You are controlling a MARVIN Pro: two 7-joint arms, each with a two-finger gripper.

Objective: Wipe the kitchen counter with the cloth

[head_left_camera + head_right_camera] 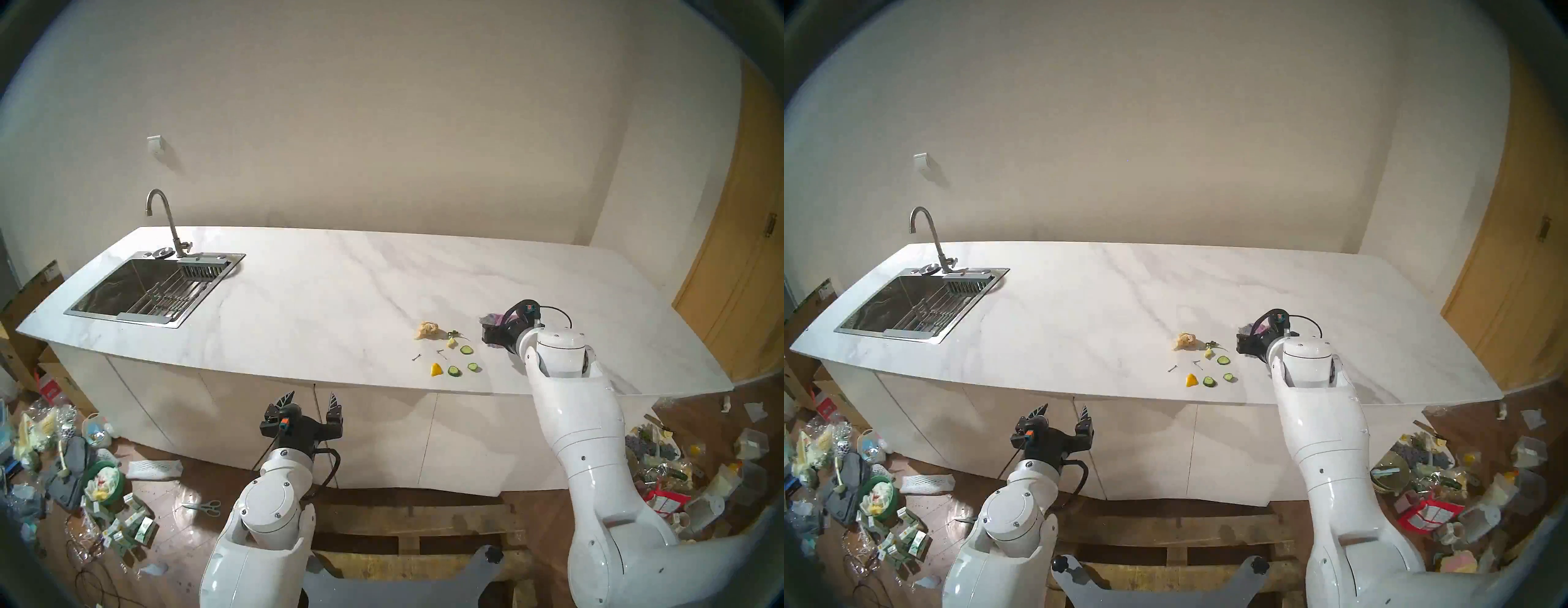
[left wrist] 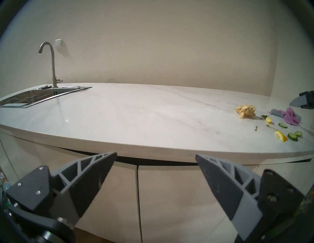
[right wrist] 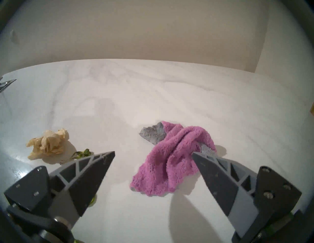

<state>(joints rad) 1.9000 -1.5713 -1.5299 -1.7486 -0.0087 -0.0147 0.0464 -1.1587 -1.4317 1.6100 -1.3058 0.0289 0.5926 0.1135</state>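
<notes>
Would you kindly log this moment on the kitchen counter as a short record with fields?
surface: kitchen counter, white marble look, sink at its left end
cloth: purple cloth with a grey patch, crumpled, lying on the counter
right hand: right hand open, poised over the cloth, not gripping it
left hand: left hand open, empty, in front of the cabinet fronts
debris: beige paper wad, cucumber slices, lemon piece
status: wiping not yet begun
</notes>
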